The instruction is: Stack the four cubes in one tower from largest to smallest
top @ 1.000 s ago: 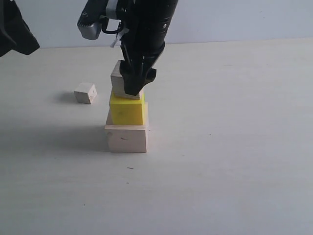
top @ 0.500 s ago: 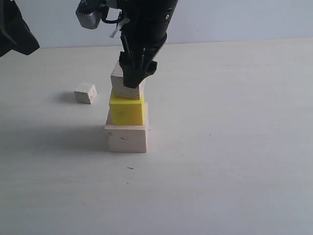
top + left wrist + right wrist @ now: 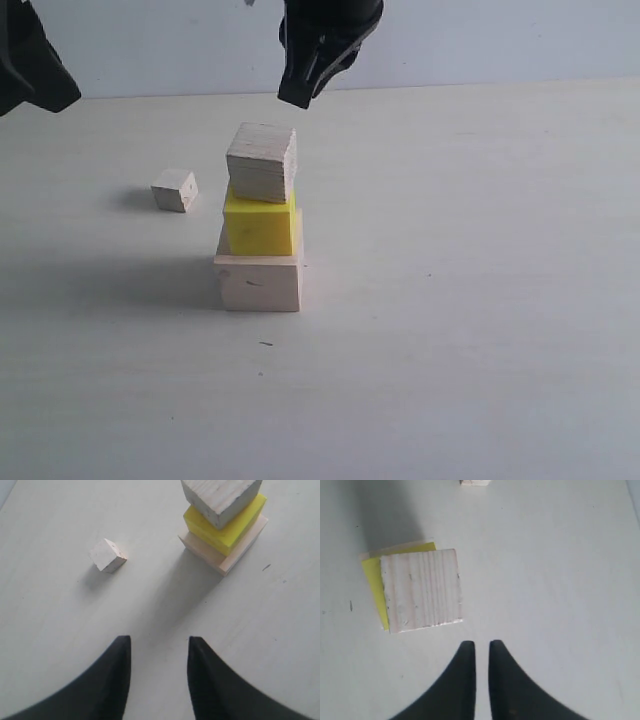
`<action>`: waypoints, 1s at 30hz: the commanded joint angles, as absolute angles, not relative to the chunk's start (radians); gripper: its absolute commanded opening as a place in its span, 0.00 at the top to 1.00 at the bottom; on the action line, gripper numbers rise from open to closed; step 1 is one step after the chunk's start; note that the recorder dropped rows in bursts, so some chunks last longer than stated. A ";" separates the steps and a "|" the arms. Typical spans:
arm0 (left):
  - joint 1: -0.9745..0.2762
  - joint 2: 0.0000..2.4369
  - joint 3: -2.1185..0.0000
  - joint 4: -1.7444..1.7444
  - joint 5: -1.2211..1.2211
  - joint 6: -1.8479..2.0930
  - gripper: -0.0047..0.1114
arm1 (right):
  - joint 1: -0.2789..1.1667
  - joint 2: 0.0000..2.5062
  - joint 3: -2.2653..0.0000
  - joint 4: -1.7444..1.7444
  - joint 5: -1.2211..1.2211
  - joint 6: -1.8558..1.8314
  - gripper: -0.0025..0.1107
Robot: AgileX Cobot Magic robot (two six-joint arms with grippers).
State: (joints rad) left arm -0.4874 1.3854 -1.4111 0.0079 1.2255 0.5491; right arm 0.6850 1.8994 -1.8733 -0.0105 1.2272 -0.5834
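Three cubes are stacked: the large pale wood cube [image 3: 258, 283] at the bottom, the yellow cube [image 3: 260, 227] on it, and the medium wood cube [image 3: 262, 162] on top, turned slightly. The small wood cube [image 3: 174, 190] lies alone on the table to the left of the stack. My right gripper [image 3: 297, 98] hangs above and just behind the stack, touching nothing; its jaws [image 3: 481, 644] stand almost together with nothing between them. My left gripper [image 3: 159, 640] is open and empty, raised well off the table, with the small cube [image 3: 108, 555] and the stack [image 3: 220, 497] ahead of it.
The pale tabletop [image 3: 480, 300] runs back to a light wall [image 3: 500, 40]. The left arm's dark body [image 3: 30, 60] sits in the upper left corner of the exterior view. A small dark speck [image 3: 266, 344] lies in front of the stack.
My right gripper let go of the medium wood cube and rose up and back. The cube stays on the yellow cube. The left arm has not moved.
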 commanded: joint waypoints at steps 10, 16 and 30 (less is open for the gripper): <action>-0.488 1.378 -1.407 -0.007 1.218 0.542 0.63 | 0.581 1.980 -1.881 0.077 1.221 -0.467 0.98; -0.488 1.378 -1.407 -0.008 1.214 0.542 0.63 | 0.578 2.006 -1.881 0.131 1.221 -0.467 0.98; -0.488 1.378 -1.407 -0.008 1.211 0.542 0.63 | 0.578 2.040 -1.877 0.164 1.221 -0.437 0.98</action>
State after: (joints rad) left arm -0.4874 1.3854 -1.4111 0.0000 1.2255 0.5491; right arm 0.5827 2.0421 -1.8733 0.1390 1.2272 -0.4507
